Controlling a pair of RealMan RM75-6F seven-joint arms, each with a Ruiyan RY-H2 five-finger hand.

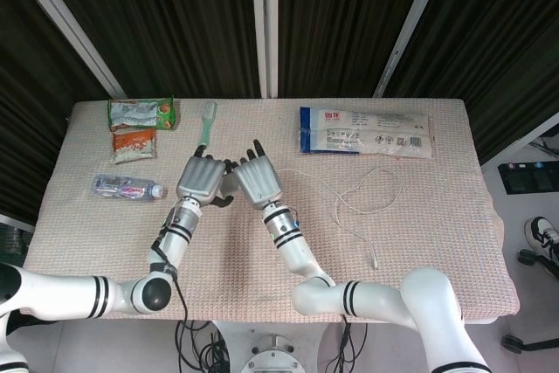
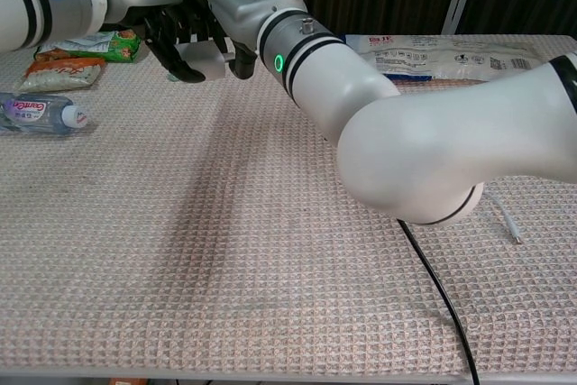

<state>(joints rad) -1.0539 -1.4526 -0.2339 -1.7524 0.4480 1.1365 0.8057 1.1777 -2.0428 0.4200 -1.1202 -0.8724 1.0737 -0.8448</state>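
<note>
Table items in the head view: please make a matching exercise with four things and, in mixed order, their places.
Things:
1. water bottle
2. toothbrush
3. white cable
4. long white packet

Places:
A. back right of the table
B. right of the two hands, mid-table
C. left edge, lying on its side
D. just behind the left hand

Pairs: 1-C, 2-D, 3-B, 4-A

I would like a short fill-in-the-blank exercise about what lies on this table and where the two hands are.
1. The plastic bottle lies on its ____.
2. The green toothbrush lies ____ the two hands.
3. The left hand and right hand meet at a small ____ object.

Missing words: side; beyond; white
</note>
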